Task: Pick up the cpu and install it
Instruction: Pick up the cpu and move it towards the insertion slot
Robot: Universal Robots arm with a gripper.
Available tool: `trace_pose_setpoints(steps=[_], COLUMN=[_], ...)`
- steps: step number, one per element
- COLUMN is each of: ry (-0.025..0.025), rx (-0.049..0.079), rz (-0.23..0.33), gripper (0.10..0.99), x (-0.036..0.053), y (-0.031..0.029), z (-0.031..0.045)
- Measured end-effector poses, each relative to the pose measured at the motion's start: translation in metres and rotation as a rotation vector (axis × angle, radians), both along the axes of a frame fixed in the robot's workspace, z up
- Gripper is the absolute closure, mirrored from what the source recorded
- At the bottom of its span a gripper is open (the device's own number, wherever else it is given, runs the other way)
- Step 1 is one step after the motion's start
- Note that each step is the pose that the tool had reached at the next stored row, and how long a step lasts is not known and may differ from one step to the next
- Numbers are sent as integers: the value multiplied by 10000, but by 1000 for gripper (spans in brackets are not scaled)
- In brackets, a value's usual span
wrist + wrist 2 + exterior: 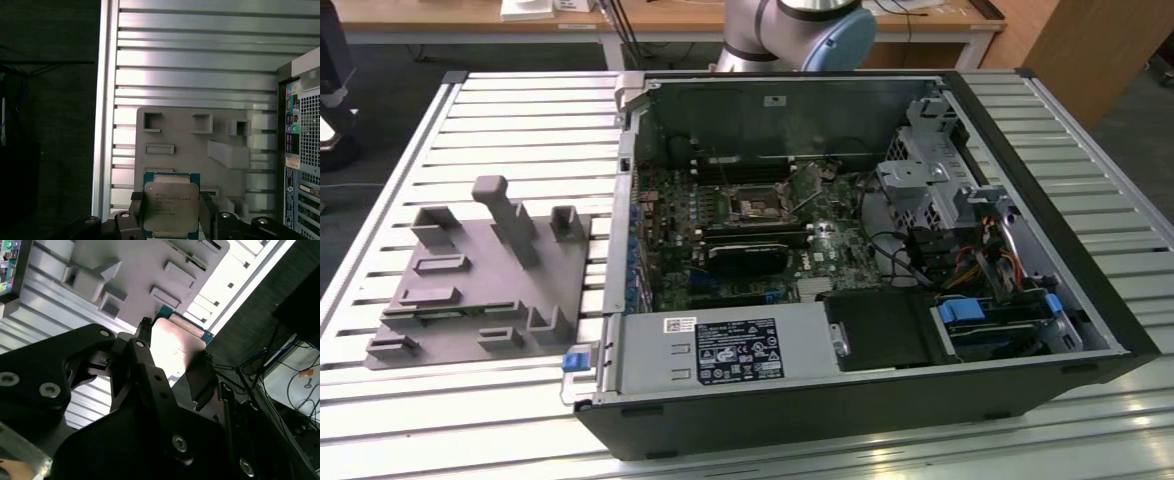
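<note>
Between the fingers point(206, 212): the cpu point(170, 207) sat there. It was a small square chip with a shiny grey top and a thin green edge.
Fingers: the two black fingers were squeezed onto the cpu, one on each side. Both wrist views showed this.
Gripper point(171, 215): it was black, with round silver screws. It hung over the tray.
Where the cpu was: it looked lifted up off the tray, over the tray's edge, with its grey top facing the camera in the first wrist view.
Tray point(190, 150): it was grey plastic with little blocks and slots on it. It lay flat on the table. In the exterior view it was on the exterior view's left, just beside the computer case.
Table point(520, 120): it was made of long silver metal slats.
Computer case point(1014, 330): it was big and black. It lay on its side with the lid off, so the parts inside showed.
Socket point(758, 207): this dark square with a metal frame sat on the green board inside the computer case. The cpu was not yet in it.
Black card point(747, 255): it was long and lay just beside the socket.
Arm point(801, 25): it was grey and blue and stood at the far side of the computer case.
</note>
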State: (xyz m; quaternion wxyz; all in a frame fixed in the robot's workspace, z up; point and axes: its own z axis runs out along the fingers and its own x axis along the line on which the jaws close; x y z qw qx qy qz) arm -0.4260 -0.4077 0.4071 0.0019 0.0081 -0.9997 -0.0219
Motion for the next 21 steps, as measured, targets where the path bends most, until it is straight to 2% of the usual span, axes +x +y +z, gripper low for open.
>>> trace_pose_setpoints(steps=[5, 13, 21], ry=[0, 0, 0], rx=[0, 0, 0], rz=[-21, -21, -21], gripper=[557, 557, 557], x=[71, 240, 349], y=[0, 0, 0], z=[-1, 0, -1])
